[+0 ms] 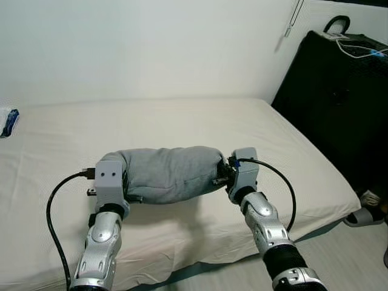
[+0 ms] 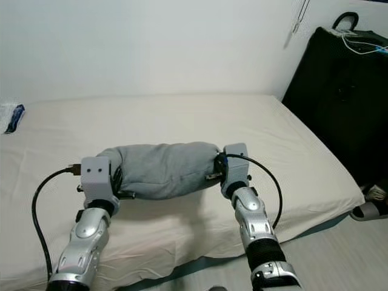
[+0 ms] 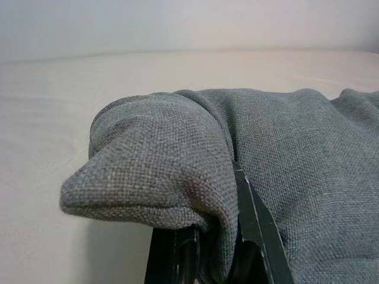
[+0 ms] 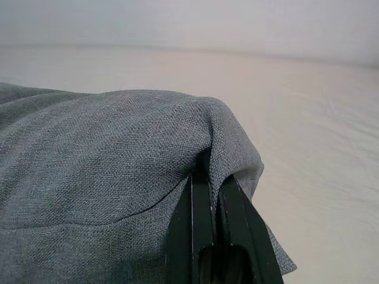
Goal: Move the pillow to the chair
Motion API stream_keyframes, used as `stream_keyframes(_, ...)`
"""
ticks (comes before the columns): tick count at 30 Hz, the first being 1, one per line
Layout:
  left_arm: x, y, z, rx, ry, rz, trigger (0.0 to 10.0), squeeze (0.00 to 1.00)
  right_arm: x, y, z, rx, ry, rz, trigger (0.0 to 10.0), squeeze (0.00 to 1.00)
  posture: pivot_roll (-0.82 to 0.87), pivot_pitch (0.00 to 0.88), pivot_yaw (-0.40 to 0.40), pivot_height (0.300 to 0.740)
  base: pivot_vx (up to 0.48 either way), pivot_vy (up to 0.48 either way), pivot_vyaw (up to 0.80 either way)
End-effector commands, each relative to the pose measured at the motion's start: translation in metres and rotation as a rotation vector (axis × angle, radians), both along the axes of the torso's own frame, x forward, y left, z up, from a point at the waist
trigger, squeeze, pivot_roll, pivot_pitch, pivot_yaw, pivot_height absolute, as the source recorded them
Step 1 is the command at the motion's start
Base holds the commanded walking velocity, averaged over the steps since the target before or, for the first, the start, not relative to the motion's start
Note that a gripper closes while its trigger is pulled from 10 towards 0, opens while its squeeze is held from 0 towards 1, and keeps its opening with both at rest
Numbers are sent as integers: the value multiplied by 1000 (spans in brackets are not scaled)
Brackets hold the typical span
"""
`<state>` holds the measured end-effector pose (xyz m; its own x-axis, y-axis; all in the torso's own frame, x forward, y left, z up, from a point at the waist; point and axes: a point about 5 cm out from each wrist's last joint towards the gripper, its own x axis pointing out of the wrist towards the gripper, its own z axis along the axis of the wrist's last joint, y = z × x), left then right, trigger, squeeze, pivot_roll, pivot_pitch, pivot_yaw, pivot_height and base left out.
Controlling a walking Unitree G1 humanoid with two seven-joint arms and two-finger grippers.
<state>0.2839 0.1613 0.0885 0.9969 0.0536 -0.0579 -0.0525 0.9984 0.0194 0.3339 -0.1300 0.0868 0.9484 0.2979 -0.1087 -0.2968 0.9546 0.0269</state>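
Note:
A grey fabric pillow (image 1: 167,173) is held up just above the cream bed (image 1: 182,121), stretched between my two arms. My left gripper (image 3: 207,260) is shut on the pillow's left end; its black fingers (image 3: 254,225) pinch a fold of the cloth. My right gripper (image 4: 216,236) is shut on the pillow's right end, with the fabric (image 4: 118,160) draped over its fingers (image 4: 201,225). In the eye views the left wrist (image 1: 109,182) and the right wrist (image 1: 242,173) sit at either end of the pillow.
A white wall runs behind the bed. A tall black case (image 1: 339,91) with cables on top stands at the right. A slipper (image 1: 367,209) lies on the floor beside the bed's corner. A small blue-and-white item (image 1: 9,121) rests at the bed's far left.

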Motion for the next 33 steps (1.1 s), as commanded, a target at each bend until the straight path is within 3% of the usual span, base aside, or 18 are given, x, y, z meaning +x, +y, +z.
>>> stream_keyframes(1, 2, -12, 7, 10, -33, -59, 10000, 0, 1, 5, 9, 18, -36, 35, 10000, 0, 39, 0, -151, 670, 0, 0, 0)
stream_keyframes(27, 8, -10, 8, 7, -34, -58, 10000, 0, 8, 8, 16, 26, -64, 42, 10000, 0, 45, 0, -144, 740, 0, 0, 0)
stream_keyframes(30, 9, -12, 7, 1, -29, -62, 10000, 0, 10, 8, 12, 71, -7, 18, 10000, 0, 45, 0, -145, 740, 0, 0, 0)
stream_keyframes(33, 6, -12, 3, 5, -17, -68, 10000, 0, 9, 10, 3, -14, 30, 35, 10000, 0, 50, 0, -147, 740, 0, 0, 0)
